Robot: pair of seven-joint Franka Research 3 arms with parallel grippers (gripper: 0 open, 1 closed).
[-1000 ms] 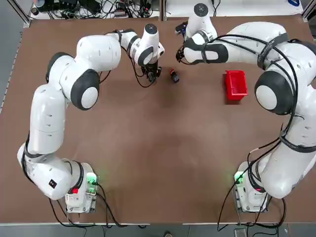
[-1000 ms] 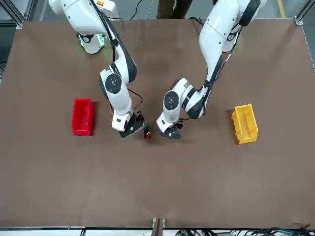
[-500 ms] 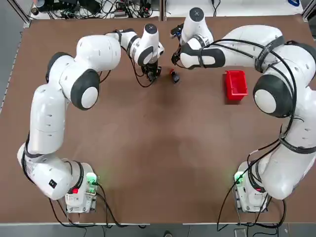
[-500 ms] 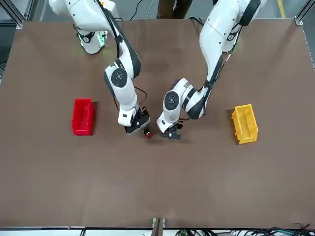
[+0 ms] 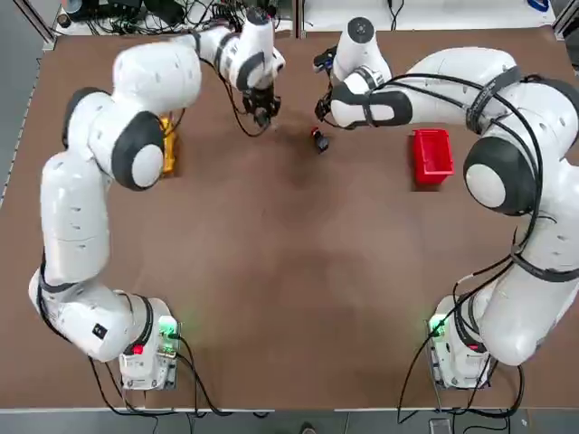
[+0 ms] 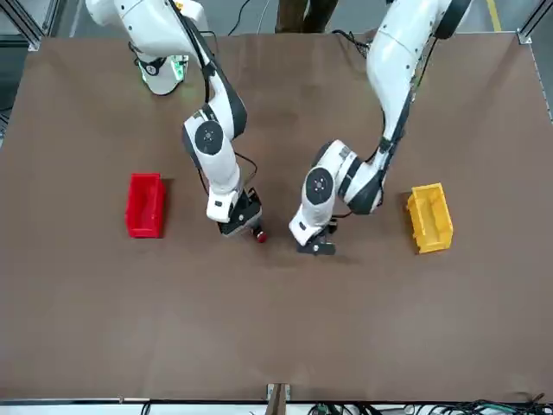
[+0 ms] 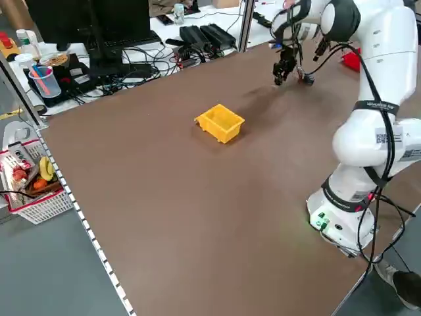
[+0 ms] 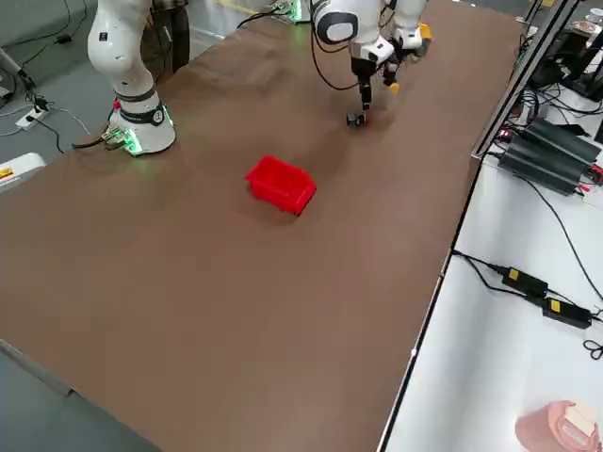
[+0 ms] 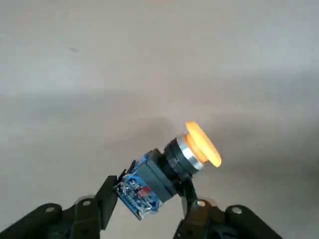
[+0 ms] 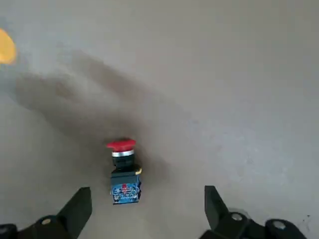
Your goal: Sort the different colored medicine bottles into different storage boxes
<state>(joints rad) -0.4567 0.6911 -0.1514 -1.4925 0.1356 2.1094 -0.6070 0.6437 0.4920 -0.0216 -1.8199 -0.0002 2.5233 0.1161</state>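
Our left hand (image 9: pixel 147 209) is clamped shut at 12 o'clock; our right hand (image 10: pixel 144 211), fingers spread, hovers beside it at 1 o'clock.

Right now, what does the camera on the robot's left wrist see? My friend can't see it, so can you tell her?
The left gripper holds a small dark push-button switch with an orange-yellow button between its two black fingers. The switch tilts, button pointing away, above the plain table.
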